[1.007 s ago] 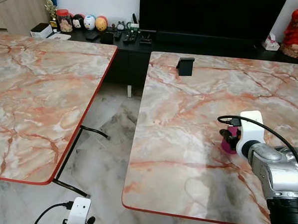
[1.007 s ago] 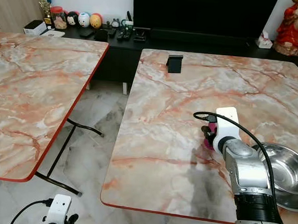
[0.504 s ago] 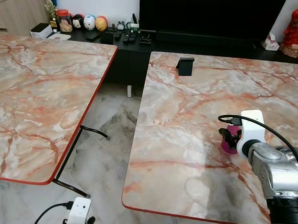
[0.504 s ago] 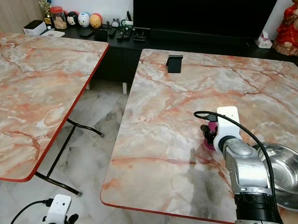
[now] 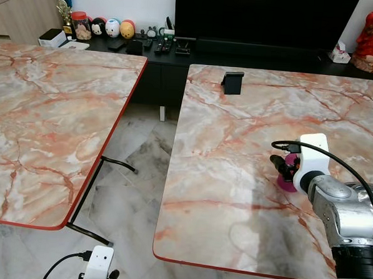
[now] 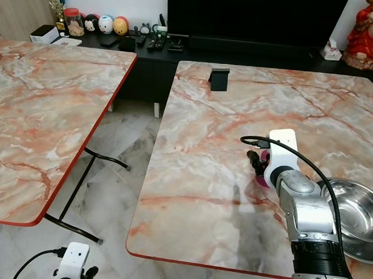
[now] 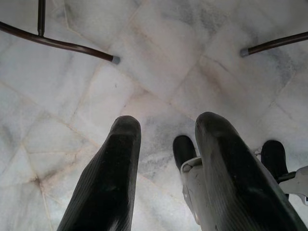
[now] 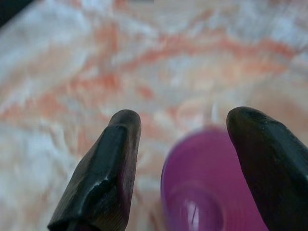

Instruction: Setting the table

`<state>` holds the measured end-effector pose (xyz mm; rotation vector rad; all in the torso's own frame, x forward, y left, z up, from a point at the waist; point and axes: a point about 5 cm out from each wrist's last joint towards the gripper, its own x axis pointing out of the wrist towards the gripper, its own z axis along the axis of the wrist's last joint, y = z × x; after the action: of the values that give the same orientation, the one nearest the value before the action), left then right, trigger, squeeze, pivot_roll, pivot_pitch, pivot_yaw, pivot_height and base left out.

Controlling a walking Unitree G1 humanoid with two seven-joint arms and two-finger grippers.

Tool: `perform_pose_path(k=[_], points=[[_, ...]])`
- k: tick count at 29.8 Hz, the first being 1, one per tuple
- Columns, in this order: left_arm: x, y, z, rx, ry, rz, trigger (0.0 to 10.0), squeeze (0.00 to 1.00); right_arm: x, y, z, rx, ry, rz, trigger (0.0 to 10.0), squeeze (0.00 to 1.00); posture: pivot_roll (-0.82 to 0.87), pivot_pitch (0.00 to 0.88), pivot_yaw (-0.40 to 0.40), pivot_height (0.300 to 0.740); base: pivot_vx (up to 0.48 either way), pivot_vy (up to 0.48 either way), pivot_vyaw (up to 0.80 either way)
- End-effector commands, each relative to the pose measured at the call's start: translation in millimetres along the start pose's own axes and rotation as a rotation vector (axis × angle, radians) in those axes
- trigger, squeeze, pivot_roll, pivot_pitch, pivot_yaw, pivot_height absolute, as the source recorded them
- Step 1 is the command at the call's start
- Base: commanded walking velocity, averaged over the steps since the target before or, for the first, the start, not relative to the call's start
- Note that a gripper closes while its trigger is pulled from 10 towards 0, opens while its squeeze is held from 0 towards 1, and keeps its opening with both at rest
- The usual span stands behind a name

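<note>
The two black fingers (image 8: 103, 173) of the right gripper (image 8: 192, 168) stand spread wide over the marble table (image 6: 221, 197), with a purple cup (image 8: 211, 187) low between them. The cup sits nearer one finger than the other, and whether either finger touches it cannot be told; its rim is blurred. No brand, label or writing can be read on the cup or the gripper.

On that table the cup (image 5: 290, 173) stands toward the right side, near the front half, just beside a steel bowl (image 6: 361, 217) at the right edge. A small black stand (image 6: 219, 79) is well apart from it at the far edge.

The left gripper (image 7: 166, 168) hangs idle over the tiled floor (image 7: 159, 62) beside the table, its fingers parted with nothing between them.
</note>
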<state>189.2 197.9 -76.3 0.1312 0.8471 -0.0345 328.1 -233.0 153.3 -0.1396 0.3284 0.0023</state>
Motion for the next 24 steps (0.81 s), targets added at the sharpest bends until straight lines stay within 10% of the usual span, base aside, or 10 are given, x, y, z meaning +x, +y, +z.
perform_pose_path(k=[1, 9, 16, 24], points=[[-0.4, 0.6, -3.0, 0.002, 0.022, -0.004, 10.0, 0.00, -3.4, -2.8, 20.9, 0.022, -0.121, -0.015, 10.0, 0.00, -0.05, 0.000, -0.012, 0.740, 0.000, 0.000, 0.00], [-1.1, 1.2, -5.1, 0.007, 0.026, -0.002, 10.0, 0.00, -29.4, 9.7, 25.7, 0.065, -0.501, -0.108, 10.0, 0.00, -0.06, 0.000, -0.008, 0.740, 0.000, 0.000, 0.00], [-1.6, 1.3, -4.7, -0.001, 0.007, 0.004, 10.0, 0.00, -33.4, 24.3, -5.2, 0.106, -0.545, -0.160, 10.0, 0.00, -0.05, 0.000, -0.015, 0.740, 0.000, 0.000, 0.00], [-1.3, 1.6, -2.2, 0.003, -0.010, 0.005, 10.0, 0.00, -38.3, 33.2, 12.1, 0.142, -0.679, -0.148, 10.0, 0.00, -0.05, 0.000, -0.015, 0.740, 0.000, 0.000, 0.00]])
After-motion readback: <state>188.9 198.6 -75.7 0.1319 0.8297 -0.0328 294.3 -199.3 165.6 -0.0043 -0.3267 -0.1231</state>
